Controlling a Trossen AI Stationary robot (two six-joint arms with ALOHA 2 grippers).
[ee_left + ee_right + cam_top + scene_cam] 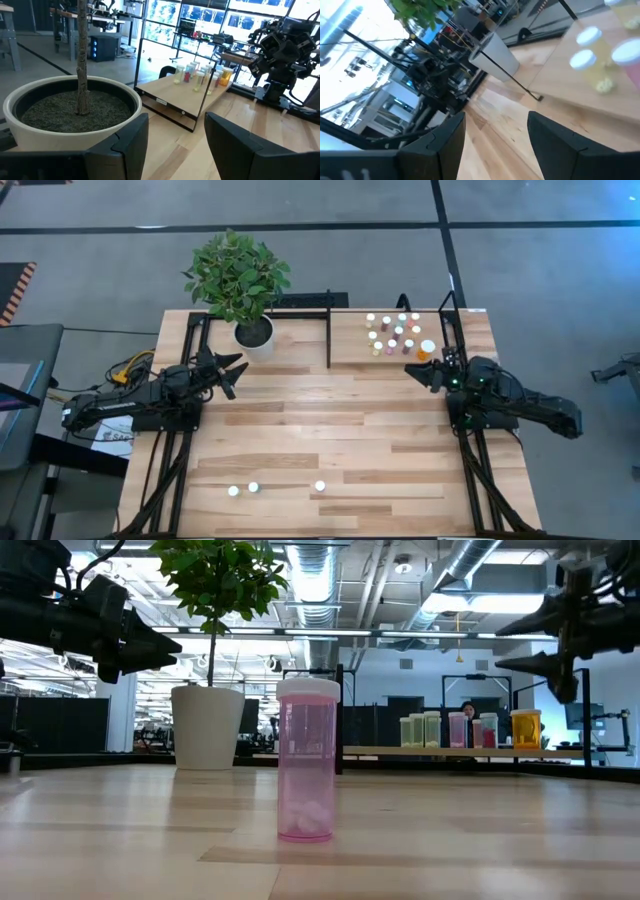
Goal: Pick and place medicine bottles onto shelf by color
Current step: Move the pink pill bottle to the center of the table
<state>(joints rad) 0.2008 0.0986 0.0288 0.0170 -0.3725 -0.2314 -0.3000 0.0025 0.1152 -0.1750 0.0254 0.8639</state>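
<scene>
From above, the bottles on the shelf (395,332) are too tiny to sort by color; the plant (215,580) fits fully in the frame.

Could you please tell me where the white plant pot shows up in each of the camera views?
High view: white plant pot at the table's far edge, near the left gripper.
Low view: left of centre.
Left wrist view: close up, filling the left.
Right wrist view: upper centre.
Shared landmark: the shelf.
</scene>
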